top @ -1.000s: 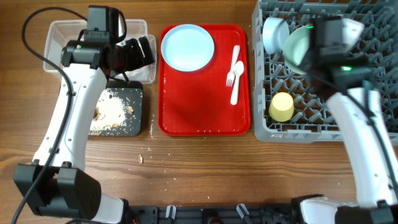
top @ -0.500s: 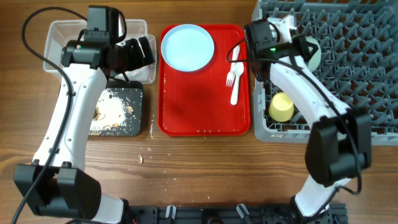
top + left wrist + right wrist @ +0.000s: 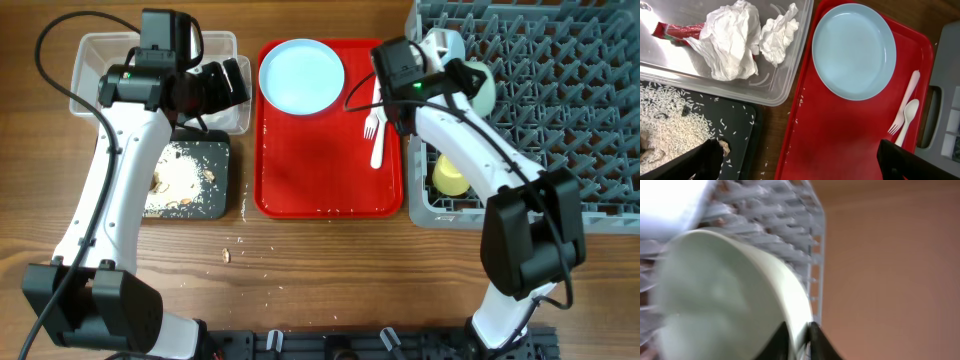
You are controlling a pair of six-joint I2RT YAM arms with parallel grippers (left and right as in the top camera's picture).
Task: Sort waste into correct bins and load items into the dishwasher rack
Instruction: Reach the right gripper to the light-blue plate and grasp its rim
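The mint green bowl (image 3: 725, 295) hangs tilted over the dishwasher rack (image 3: 560, 100), near the edge beside the red tray (image 3: 320, 160), its rim pinched between the right gripper's (image 3: 799, 335) almost closed fingers. So thin a rim hold may slip, dropping the bowl onto the yellow cup (image 3: 446, 178) or askew across the pegs. The left gripper (image 3: 800, 162) gapes wide, empty, above the clear tub (image 3: 790, 70) and tray

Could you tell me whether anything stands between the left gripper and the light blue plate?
Nothing visible does. The left gripper hangs open over a corner of the clear tub; the plate lies bare on the red tray beside it, with fork and spoon on the plate's far side.
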